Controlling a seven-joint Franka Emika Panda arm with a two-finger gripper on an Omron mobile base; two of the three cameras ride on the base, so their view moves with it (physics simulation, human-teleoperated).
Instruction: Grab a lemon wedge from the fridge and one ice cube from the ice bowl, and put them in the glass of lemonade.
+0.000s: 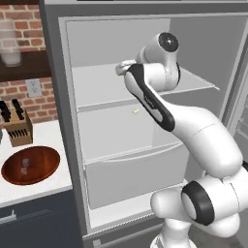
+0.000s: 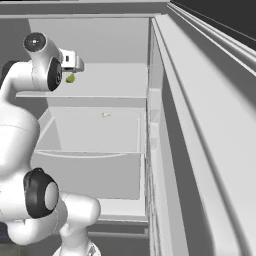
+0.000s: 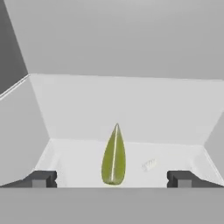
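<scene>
now end effector (image 3: pixel 112 178) gapes — lemon wedge (image 3: pixel 113 156) centred, sides free.

Both base views into the open fridge (image 1: pixel 145 121); hand view close inside.

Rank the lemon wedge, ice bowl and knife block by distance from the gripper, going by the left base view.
1. Lemon wedge: on the upper fridge shelf, right in front of the gripper, between its open fingers.
2. Knife block: on the counter, left of the fridge.
3. Ice bowl: on the counter, lower, in front of the block.
</scene>
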